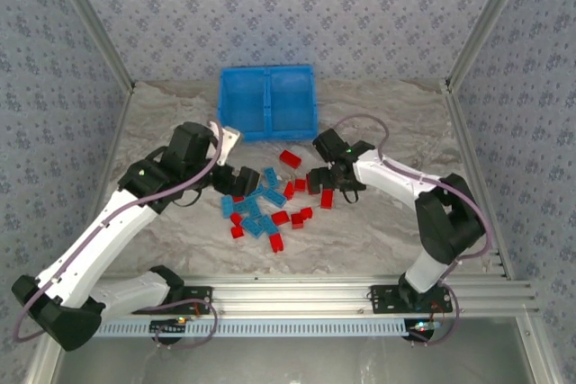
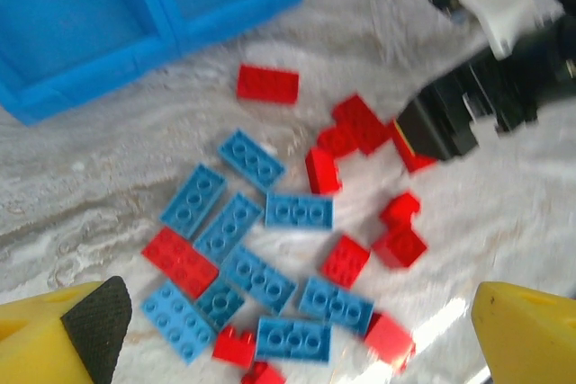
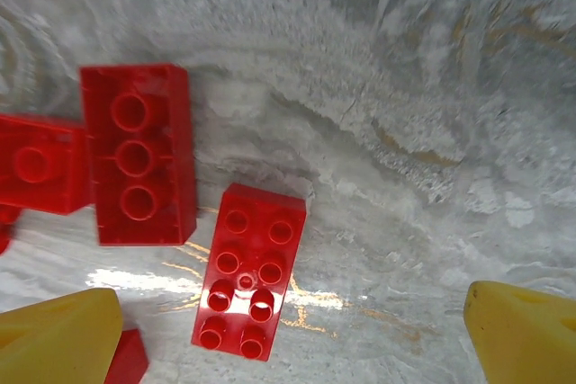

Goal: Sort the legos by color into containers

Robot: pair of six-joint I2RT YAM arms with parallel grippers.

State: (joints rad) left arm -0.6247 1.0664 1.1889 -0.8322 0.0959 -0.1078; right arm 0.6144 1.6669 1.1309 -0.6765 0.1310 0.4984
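2 compartments [image 1: 245,103] of the blue bin [image 1: 243,132], upper centre, show bare floors. Red and light-blue legos [image 1: 270,204] lie scattered on the worktop [image 1: 387,132] below it, between the grippers, both spread: left gripper [image 1: 238,182] beside the blue ones, right gripper [image 1: 315,179] over 1 red brick [image 3: 247,272]. Open worktop lies right of the pile.

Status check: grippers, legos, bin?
Left gripper open, empty, over the legos. Right gripper open above a red lego. Bin looks empty; nothing seen in the way.
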